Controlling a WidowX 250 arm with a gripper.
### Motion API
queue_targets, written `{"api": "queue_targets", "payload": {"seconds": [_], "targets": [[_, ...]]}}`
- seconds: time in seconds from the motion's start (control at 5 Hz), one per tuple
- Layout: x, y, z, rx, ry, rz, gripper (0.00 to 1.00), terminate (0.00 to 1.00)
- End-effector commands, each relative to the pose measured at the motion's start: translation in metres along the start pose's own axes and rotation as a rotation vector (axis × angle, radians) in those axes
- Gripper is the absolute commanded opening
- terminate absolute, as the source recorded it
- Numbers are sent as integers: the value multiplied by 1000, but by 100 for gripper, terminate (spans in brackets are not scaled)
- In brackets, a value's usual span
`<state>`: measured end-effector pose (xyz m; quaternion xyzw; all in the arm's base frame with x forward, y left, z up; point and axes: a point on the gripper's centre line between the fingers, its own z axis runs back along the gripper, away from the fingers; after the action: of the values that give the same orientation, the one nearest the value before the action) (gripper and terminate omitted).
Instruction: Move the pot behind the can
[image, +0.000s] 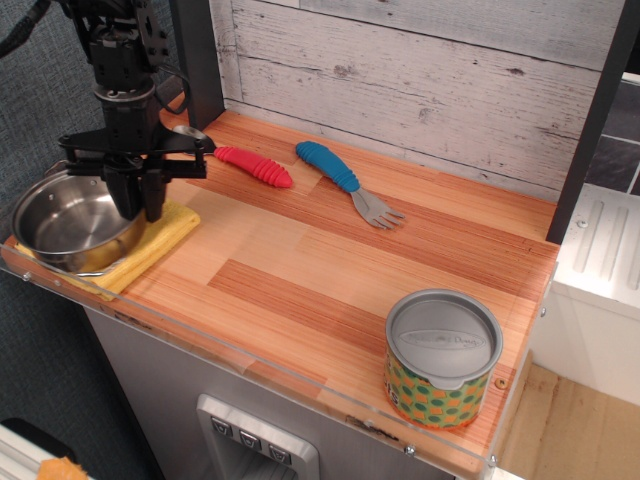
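The pot (60, 222), a small shiny steel saucepan, sits at the front left corner on a yellow cloth (172, 228). My gripper (140, 200) reaches down from above with its fingers pinched together on the pot's right rim. The pot looks slightly tilted, and its right rim is hidden behind the fingers. The can (443, 360), with a grey lid and an orange label with green dots, stands upright at the front right, far from the gripper.
A red-handled spoon (255, 166) and a blue-handled fork (342, 178) lie near the back wall. A clear acrylic lip (250, 372) runs along the table's front edge. A dark post (198, 60) stands at the back left.
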<state>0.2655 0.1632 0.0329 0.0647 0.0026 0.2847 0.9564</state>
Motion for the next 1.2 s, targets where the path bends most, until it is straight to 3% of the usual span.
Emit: {"api": "queue_targets", "payload": {"seconds": [0.0,0.4,0.8,1.0], "targets": [[10,2,36,28,-92,25,0,0],[8,-12,65,131,-109,41,0,0],[2,-49,92,136,-137,13,0,0],[-6,-85,100,120,-160,-84,0,0]]}}
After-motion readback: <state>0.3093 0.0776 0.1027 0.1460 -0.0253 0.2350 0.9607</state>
